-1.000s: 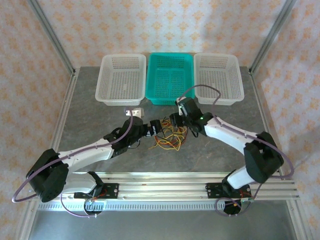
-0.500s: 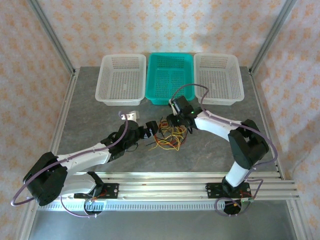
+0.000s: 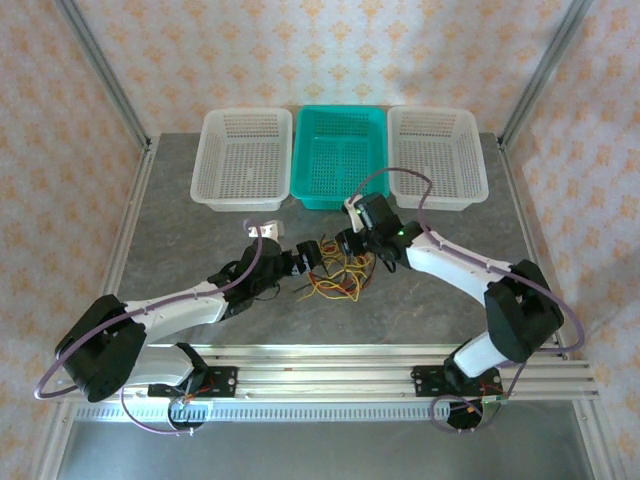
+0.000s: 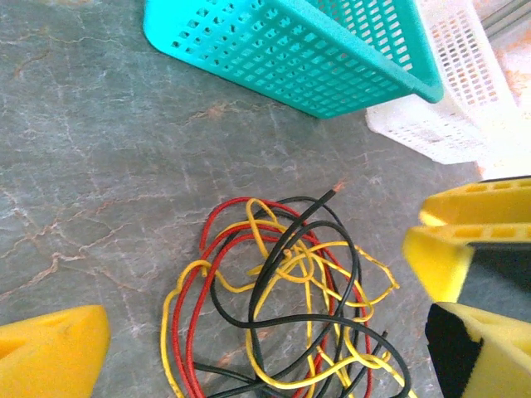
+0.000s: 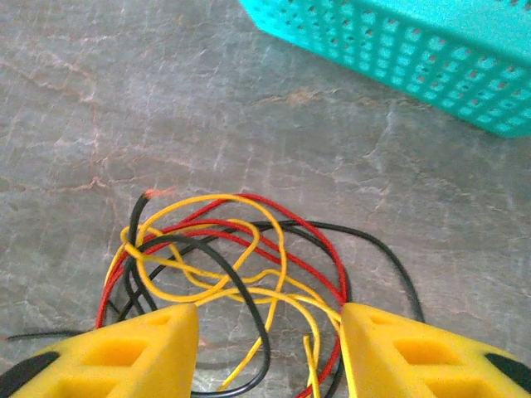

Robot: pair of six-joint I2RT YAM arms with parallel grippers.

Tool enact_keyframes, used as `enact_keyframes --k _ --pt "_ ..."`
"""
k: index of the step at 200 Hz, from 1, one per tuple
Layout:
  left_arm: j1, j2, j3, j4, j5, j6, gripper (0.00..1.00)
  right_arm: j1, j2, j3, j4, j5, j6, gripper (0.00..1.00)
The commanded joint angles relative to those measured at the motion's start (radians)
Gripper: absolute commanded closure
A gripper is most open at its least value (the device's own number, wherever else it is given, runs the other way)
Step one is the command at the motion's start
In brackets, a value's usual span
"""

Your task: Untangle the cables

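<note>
The cables [image 3: 340, 278] lie in one loose tangle of red, yellow and black loops on the grey table, in front of the teal basket. My left gripper [image 3: 308, 258] hovers at the tangle's left edge. In the left wrist view the cables [image 4: 274, 298] lie between its widely spread yellow fingers [image 4: 50, 348], so it is open and grips nothing. My right gripper [image 3: 350, 243] hovers over the tangle, a little right of its middle. In the right wrist view its fingertips [image 5: 133, 348] stand apart over the cables [image 5: 241, 249], with yellow and black strands running between them, ungripped.
A teal basket [image 3: 340, 109] stands at the back centre between two white baskets [image 3: 248, 112] [image 3: 432, 110]. The teal basket's wall [image 4: 307, 58] is close behind the tangle, also seen as the teal basket [image 5: 415, 41]. An aluminium rail [image 3: 400, 360] runs along the near edge.
The right arm's elbow has swung back out to the right, and its gripper shifted slightly right over the tangle. The left arm edged a little. The cables look unmoved.
</note>
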Motion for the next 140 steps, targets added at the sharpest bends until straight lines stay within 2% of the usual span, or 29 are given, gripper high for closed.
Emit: enact_keyframes --k 1,118,140 --pt "0.008 0.012 0.002 0.053 0.022 -0.014 0.01 -0.007 0.021 -0.008 -0.004 -0.058 -0.032 0.5" --pt "0.008 0.05 -0.001 0.082 0.064 -0.012 0.01 -0.007 0.174 0.054 0.009 -0.031 -0.038 0.48" --pt "0.008 0.064 0.006 0.082 0.062 -0.011 0.01 -0.007 0.187 0.054 0.02 -0.01 -0.028 0.52"
